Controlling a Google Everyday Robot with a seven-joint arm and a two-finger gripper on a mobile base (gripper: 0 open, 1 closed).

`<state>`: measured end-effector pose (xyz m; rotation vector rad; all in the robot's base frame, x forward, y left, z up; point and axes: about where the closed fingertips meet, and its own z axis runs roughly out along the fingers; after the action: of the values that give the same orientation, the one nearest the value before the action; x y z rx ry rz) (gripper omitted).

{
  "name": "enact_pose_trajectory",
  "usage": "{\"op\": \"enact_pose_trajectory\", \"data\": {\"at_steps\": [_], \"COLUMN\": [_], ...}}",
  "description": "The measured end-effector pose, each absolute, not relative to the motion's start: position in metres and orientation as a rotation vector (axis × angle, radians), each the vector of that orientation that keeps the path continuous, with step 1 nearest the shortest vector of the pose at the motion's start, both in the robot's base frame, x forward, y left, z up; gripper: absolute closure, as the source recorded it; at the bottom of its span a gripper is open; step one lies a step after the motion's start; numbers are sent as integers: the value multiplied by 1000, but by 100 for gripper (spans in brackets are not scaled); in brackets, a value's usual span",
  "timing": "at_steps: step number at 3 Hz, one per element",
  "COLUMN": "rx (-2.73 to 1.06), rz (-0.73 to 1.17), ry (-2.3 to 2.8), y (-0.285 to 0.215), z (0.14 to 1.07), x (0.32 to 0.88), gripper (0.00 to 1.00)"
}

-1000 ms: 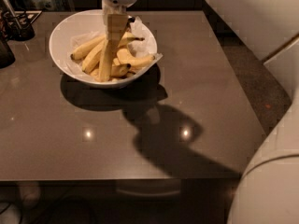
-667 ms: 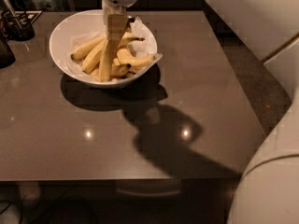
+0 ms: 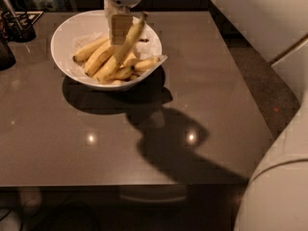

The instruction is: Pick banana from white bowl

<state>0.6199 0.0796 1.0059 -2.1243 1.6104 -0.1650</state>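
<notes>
The white bowl (image 3: 58, 49) stands at the far left of the brown table, lined with pale paper and holding several bananas. My gripper (image 3: 121, 32) hangs over the bowl's middle, opening beside the long yellow banana (image 3: 117, 55). The banana is tilted: its dark upper end (image 3: 143, 17) points up and right past the gripper. Its lower end still rests among the shorter bananas (image 3: 91, 52) in the bowl. The fingertips are partly hidden by the banana.
A dark holder with utensils (image 3: 18, 24) stands at the far left corner, and a dark object (image 3: 5, 54) sits at the left edge. My white body (image 3: 284, 186) fills the lower right. The table (image 3: 202, 81) extends right and toward the front of the bowl.
The gripper has opened above the bowl. The long banana has tipped to the right and now sticks out tilted, its upper end above the pile.
</notes>
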Motion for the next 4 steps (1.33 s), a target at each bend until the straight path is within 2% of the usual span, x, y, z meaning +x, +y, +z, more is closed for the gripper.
{"op": "enact_pose_trajectory", "data": {"at_steps": [1,4], "rx": [-2124,-2072], "rz": [-165,-161], "ry": [1610,1803], "y": [80,65], "z": [1006,995], "x": [620,628], "gripper": [0,0]}}
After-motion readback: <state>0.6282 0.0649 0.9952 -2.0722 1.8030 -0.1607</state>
